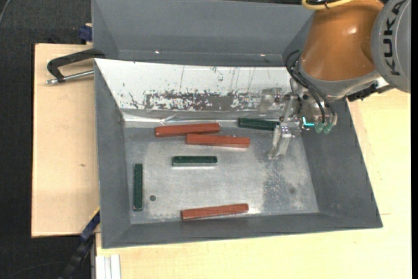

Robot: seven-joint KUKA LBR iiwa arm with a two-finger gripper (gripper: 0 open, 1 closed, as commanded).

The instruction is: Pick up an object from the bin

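Grey bin (111,140): sloped walls, flat floor, six loose bars lying on it. Arm (392,29) comes in from the right, with the orange cover (343,36) on its wrist above the bin's back-right corner. End effector (281,142) hangs down at the back right of the floor, low in the bin. Can't tell how far it's open, or whether it has hold of anything.

Nearest item is the back green bar (256,123). It lies flat, roughly parallel to the back wall, and its right end runs up to the end effector; touching or just beside, can't tell.

Left of that are the back red bar (188,131) and second red bar (217,140), staggered and just beside each other, possibly touching. Middle green bar (194,161) lies alone mid-floor. Front red bar (214,211) lies along the front wall. Left green bar (137,187) lies along the left wall, crosswise to the rest. Small dark dot (152,198) just beside it, too small to identify.
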